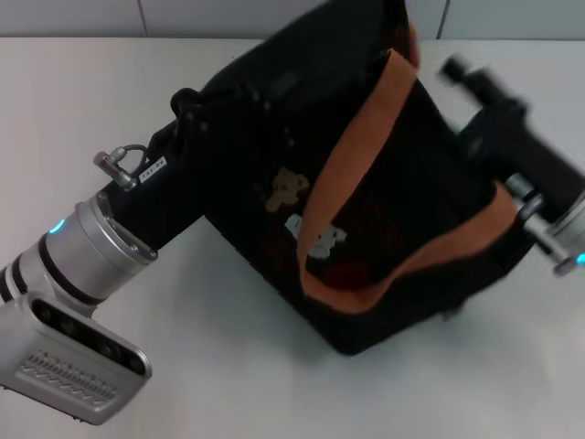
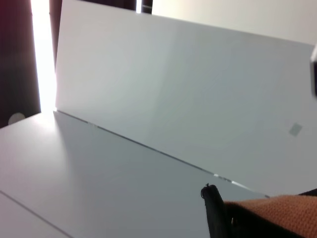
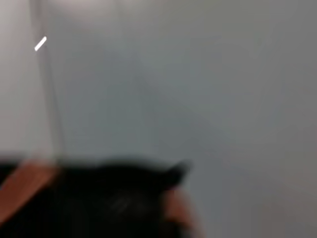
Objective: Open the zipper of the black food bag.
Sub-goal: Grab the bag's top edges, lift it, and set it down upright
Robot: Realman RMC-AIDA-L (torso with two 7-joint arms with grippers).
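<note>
My left pincer (image 1: 187, 110) grips the black food bag (image 1: 366, 201); my right pincer is beside it, and whether that one grips it too, I cannot tell.

Even, bright light falls on the white table (image 1: 274, 384), with a soft shadow just under the black food bag (image 1: 366, 210). The bag's far side blurs. Glare burns beside the wall panel (image 2: 188, 99). The right wrist view is wholly unfocused.

Lab-style robot test bench, plain white table (image 1: 228, 384), bare white partition panel (image 2: 188, 89) standing at its far edge (a seam shows where they meet), pale blank wall (image 3: 198, 74) behind, no household furnishings visible
</note>
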